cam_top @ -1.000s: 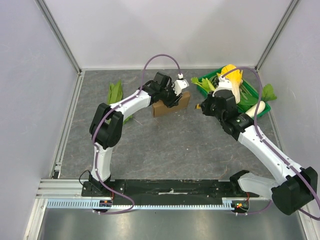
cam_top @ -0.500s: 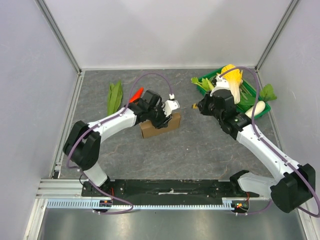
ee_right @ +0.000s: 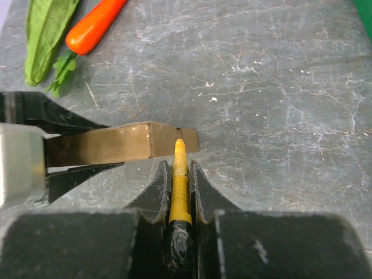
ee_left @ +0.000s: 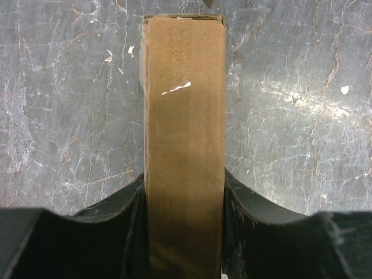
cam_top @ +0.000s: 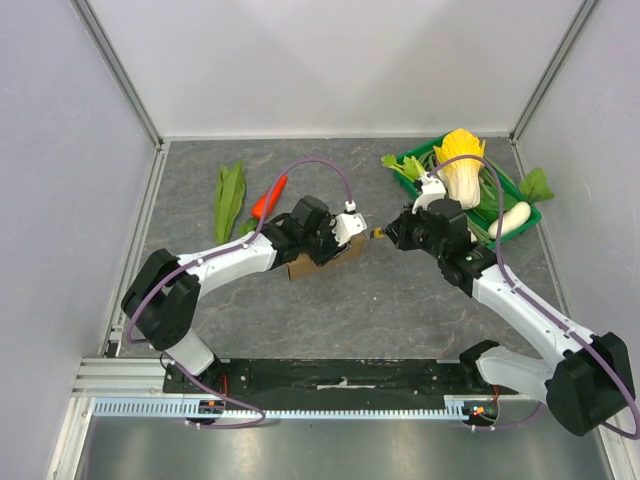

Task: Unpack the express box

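Note:
The express box (cam_top: 299, 267) is a thin brown cardboard box held up above the grey table. My left gripper (cam_top: 328, 243) is shut on it. In the left wrist view the box (ee_left: 185, 104) runs straight out between the fingers of the left gripper (ee_left: 185, 180). My right gripper (cam_top: 388, 232) is shut on a yellow ridged tool (ee_right: 180, 174) with a black handle. In the right wrist view the right gripper (ee_right: 179, 168) points at the box (ee_right: 116, 144), and the tool's tip is at the box's right end corner.
An orange carrot (cam_top: 270, 196) and a green leaf (cam_top: 230, 193) lie at the back left; both also show in the right wrist view, the carrot (ee_right: 96, 26) beside the leaf (ee_right: 46, 26). A green crate (cam_top: 505, 172) with a cabbage (cam_top: 460, 165) and a white radish (cam_top: 510, 218) stands at the back right.
My left arm has brought the box nearer and lower, uncovering the carrot. My right gripper has moved left and nearer, bringing the yellow tool up to the box's end.

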You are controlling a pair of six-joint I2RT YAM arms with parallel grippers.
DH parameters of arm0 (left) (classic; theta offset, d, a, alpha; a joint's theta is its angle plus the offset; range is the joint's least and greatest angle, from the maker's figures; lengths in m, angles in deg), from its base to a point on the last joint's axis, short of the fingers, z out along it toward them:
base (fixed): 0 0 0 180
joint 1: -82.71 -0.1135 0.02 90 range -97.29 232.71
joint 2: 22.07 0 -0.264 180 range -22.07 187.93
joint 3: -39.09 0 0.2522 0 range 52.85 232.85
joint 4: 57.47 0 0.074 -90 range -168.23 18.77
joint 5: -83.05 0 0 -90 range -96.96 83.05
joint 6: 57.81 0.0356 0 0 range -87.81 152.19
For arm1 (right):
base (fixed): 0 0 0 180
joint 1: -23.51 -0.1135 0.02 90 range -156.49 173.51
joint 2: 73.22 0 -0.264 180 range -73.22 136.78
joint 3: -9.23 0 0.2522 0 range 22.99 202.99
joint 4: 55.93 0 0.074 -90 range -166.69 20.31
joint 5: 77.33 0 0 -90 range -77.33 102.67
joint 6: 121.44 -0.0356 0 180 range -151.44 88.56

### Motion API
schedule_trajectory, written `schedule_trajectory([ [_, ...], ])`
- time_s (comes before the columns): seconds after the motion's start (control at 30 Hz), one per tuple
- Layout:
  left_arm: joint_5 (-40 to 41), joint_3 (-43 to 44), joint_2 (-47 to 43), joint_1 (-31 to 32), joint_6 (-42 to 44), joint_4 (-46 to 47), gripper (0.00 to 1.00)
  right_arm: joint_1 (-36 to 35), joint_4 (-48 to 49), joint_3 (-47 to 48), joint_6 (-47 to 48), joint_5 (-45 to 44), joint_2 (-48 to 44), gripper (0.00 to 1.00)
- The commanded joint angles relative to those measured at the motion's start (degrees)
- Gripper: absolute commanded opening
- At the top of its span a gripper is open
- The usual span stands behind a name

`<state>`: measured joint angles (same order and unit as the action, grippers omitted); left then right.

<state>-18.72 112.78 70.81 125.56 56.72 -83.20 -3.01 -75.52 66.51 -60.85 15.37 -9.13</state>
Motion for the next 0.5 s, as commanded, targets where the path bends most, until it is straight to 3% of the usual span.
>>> schedule_trajectory([
  [0.0,3.15,-4.28,3.01,1.53,-3.18,-1.57,0.48,-0.28,6.86,-1.77,2.69,4.33,-4.32,0.0],
  [0.47,8.17,-7.54,4.41,4.0,-3.44,0.37,0.4,-0.28,9.87,-3.98,5.85,4.32,-8.46,0.0],
])
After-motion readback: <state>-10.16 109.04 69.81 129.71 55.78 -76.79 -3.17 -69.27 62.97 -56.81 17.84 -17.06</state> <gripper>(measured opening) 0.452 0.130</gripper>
